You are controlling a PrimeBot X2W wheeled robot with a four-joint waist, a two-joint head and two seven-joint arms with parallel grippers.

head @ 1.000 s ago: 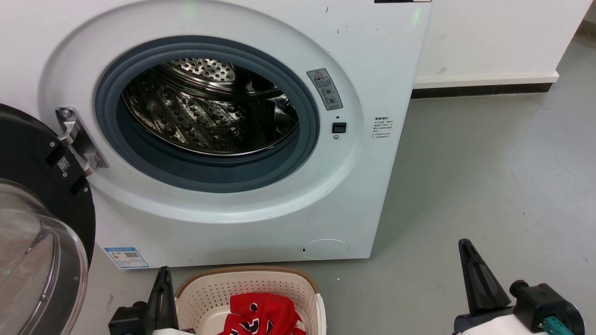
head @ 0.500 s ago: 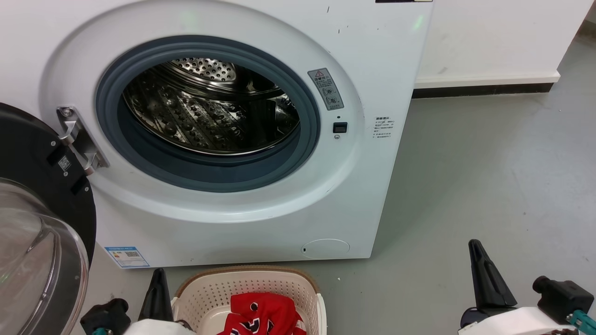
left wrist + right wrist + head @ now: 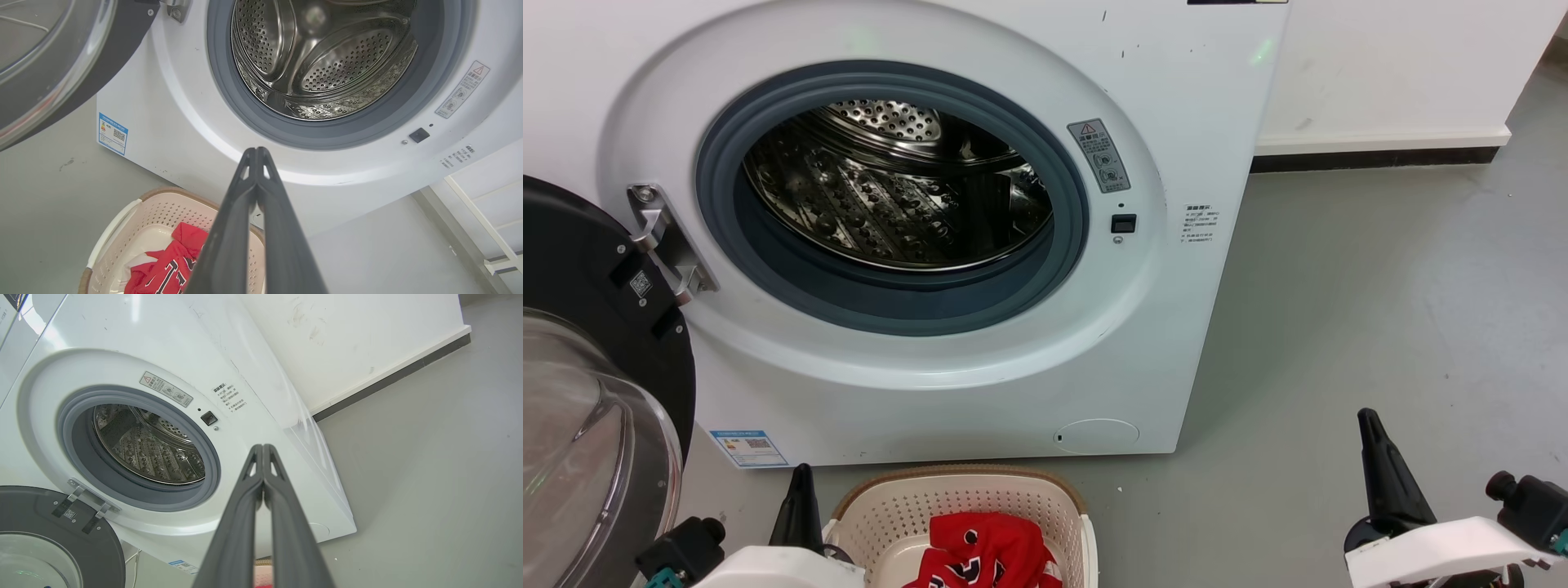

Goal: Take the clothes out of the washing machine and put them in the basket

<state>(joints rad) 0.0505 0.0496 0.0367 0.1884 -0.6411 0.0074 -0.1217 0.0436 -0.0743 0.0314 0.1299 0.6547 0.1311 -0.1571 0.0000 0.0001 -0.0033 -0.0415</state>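
Observation:
The white washing machine (image 3: 1176, 122) stands with its black-rimmed glass door (image 3: 572, 327) swung open to the left. No cloth shows in its steel drum (image 3: 890, 196). Below it on the floor sits the cream basket (image 3: 964, 475) with red clothes (image 3: 984, 555) with white lettering lying inside. My left gripper (image 3: 803, 472) is shut and empty just left of the basket. In the left wrist view it (image 3: 256, 149) points at the washer's front (image 3: 184, 102), above the basket (image 3: 122, 212) and clothes (image 3: 171, 265). My right gripper (image 3: 1365, 415) is shut and empty over bare floor at the right; its own view (image 3: 262, 446) faces the washer (image 3: 245, 355).
Grey floor (image 3: 1380, 286) spreads to the right of the washer. A white wall with a dark baseboard (image 3: 1372, 157) runs behind it. The open door (image 3: 41, 522) juts out on the left. A white frame (image 3: 482, 212) stands to the washer's right.
Both grippers have turned, and the right one has shifted slightly to the right. The head camera has shifted slightly. The clothes and basket have not moved.

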